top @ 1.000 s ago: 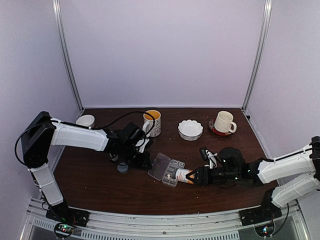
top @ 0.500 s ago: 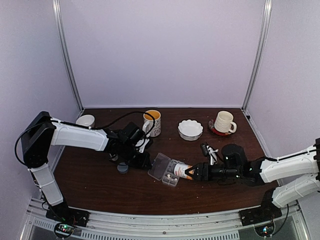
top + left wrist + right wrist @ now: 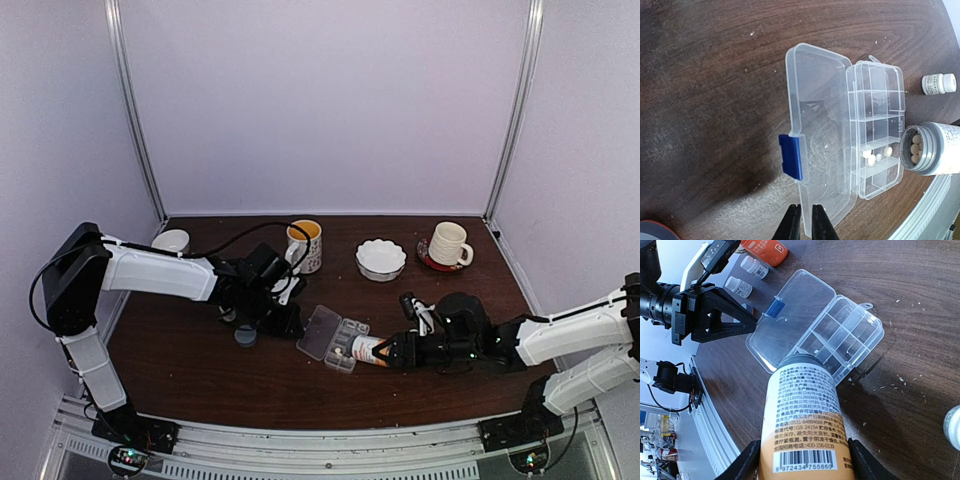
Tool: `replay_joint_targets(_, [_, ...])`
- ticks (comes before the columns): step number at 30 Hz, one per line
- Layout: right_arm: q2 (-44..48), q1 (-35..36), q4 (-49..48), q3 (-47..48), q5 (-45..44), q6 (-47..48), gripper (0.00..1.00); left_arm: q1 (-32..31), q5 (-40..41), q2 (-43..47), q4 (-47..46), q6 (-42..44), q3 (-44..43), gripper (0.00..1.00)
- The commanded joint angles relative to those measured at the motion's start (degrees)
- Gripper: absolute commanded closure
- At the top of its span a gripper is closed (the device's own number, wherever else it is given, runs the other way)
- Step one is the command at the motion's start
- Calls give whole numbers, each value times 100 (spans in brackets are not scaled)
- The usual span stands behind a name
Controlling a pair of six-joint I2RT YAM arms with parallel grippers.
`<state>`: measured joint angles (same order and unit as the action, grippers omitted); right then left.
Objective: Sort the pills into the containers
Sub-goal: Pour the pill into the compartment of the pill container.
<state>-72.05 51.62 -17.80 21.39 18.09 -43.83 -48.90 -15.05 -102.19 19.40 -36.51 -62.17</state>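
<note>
Clear plastic, the box looks light and slippery, so we judge its lid edge the best hold; our left gripper pinches it at 6 o'clock. Our right gripper clamps the bottle. Some pills lie in one compartment, bottle mouth at their 3 o'clock.

The clear organizer box lies flat on the worktop before me. Its hinged lid is swung fully open beside the compartments. A few whitish pills lie in its second row from one end. More show in the open bottle just beside it.
</note>
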Motion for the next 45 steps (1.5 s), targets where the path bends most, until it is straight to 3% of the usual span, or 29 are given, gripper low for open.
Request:
replay_joint_targets(1, [153, -1, 32, 144, -57, 31, 100, -5, -15, -47, -48, 83, -104, 88])
replay_joint_targets(9, [632, -7, -146, 93, 26, 9, 100, -5, -16, -37, -58, 74, -93, 88])
replay_joint_targets(17, [-210, -2, 108, -46, -52, 50, 100, -5, -26, -60, -61, 86, -93, 88])
replay_joint_targets(25, [189, -3, 597, 233, -257, 278, 100, -5, -36, -64, -68, 74, -120, 88])
replay_joint_targets(37, [742, -2, 249, 332, -4, 208, 100, -5, -37, -55, -66, 79, -93, 88])
replay_joint_targets(45, [-42, -2, 637, 215, 28, 213, 100, -1, -40, -64, -67, 83, -117, 88])
